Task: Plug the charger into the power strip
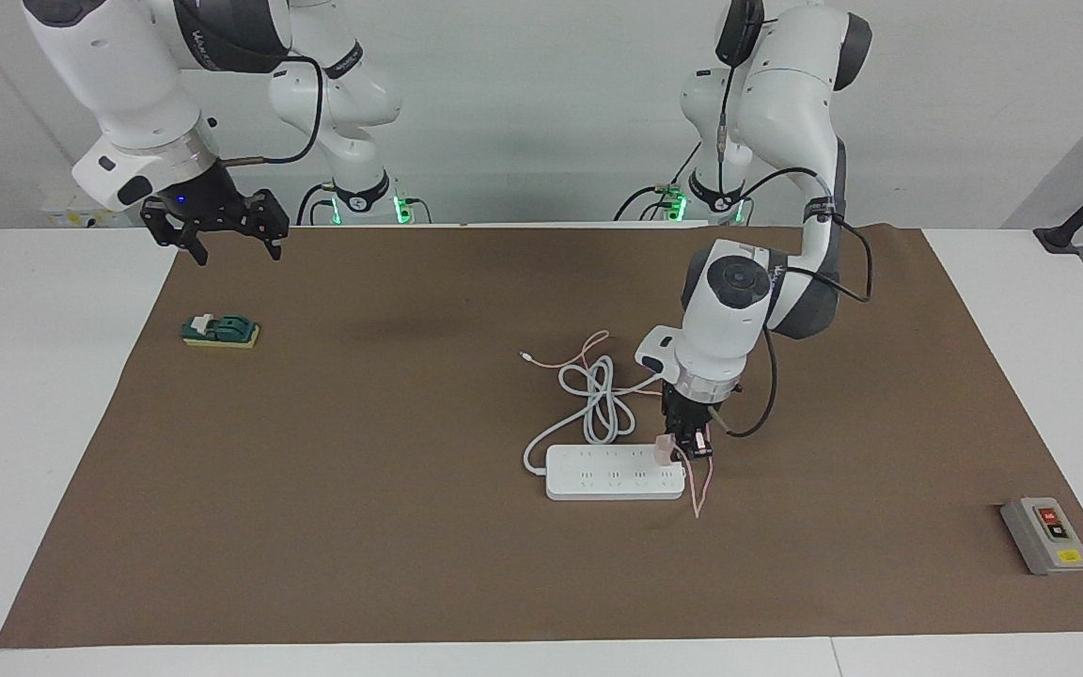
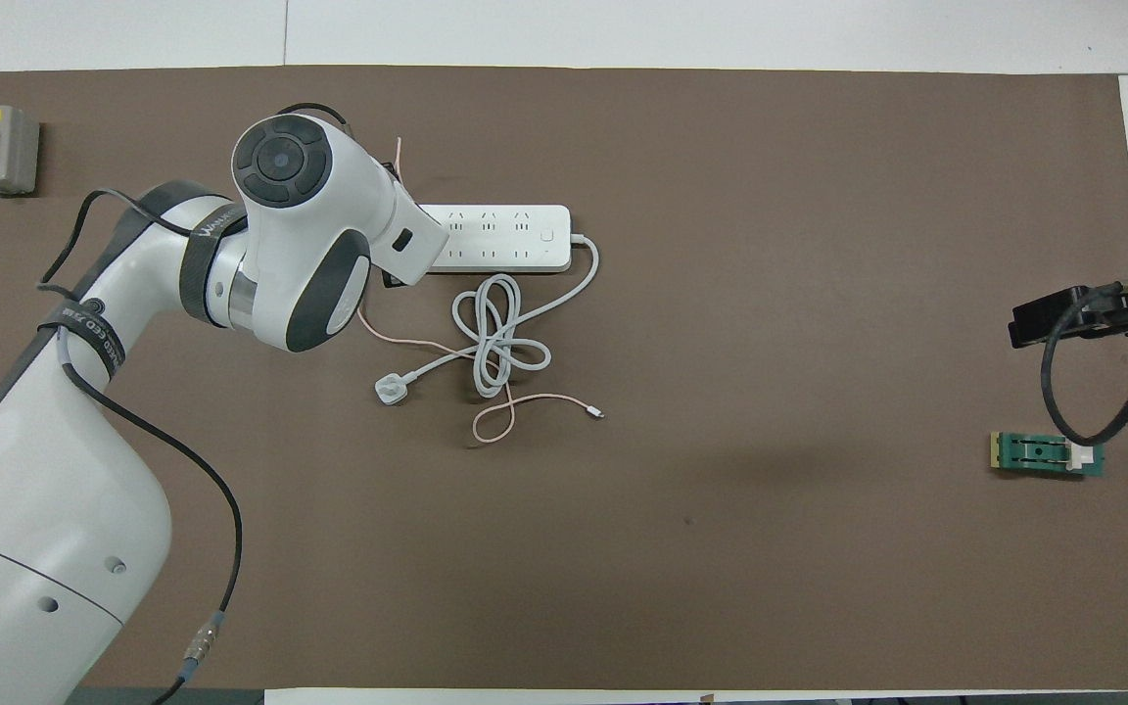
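Note:
The power strip [image 1: 612, 472] lies flat mid-table, and it also shows in the overhead view [image 2: 500, 238]. My left gripper [image 1: 690, 442] points down over the strip's end toward the left arm's end of the table. It is shut on the pale pink charger [image 1: 663, 449]. The charger's underside is at the strip's top face; I cannot tell whether its prongs are in a socket. Its thin pink cable [image 1: 698, 491] hangs past the strip and trails nearer to the robots [image 2: 525, 399]. In the overhead view the left arm hides the charger. My right gripper [image 1: 214, 230] is open and empty, and waits raised at the right arm's end.
The strip's thick white cord [image 1: 598, 404] lies coiled nearer to the robots and ends in a round white plug [image 2: 390, 389]. A grey button box [image 1: 1044, 534] sits toward the left arm's end. A small green block [image 1: 220, 330] lies below the right gripper.

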